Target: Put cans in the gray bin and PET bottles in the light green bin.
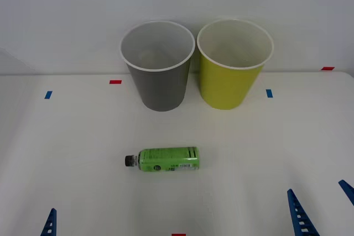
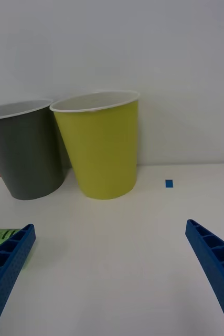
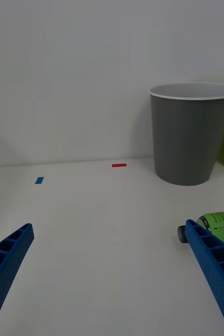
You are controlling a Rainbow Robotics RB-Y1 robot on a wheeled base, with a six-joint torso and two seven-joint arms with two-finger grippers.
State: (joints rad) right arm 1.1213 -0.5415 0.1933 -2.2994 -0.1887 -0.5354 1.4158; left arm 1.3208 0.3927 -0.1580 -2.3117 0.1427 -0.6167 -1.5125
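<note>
Front view: the PET bottle (image 1: 165, 160) is lying on its side at lower centre of the white table (image 1: 66, 153), awaiting sorting into the light green bin (image 1: 231, 81) standing beside the gray bin (image 1: 159, 84) at upper centre. Left gripper (image 3: 109, 273) and right gripper (image 2: 109, 268) are hovering at the bottom edge, jaws spread wide, holding nothing.

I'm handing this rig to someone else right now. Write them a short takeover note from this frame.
Left gripper: open, empty, raised at the table's near edge.
Right gripper: open, empty, near edge too.
PET bottle: lying on its side on the table, cap toward the robot's left, in front of both bins, untouched.
Gray bin and light green bin: upright side by side at the back.
Done: nothing yet.
Left: put the bottle in the light green bin.
</note>
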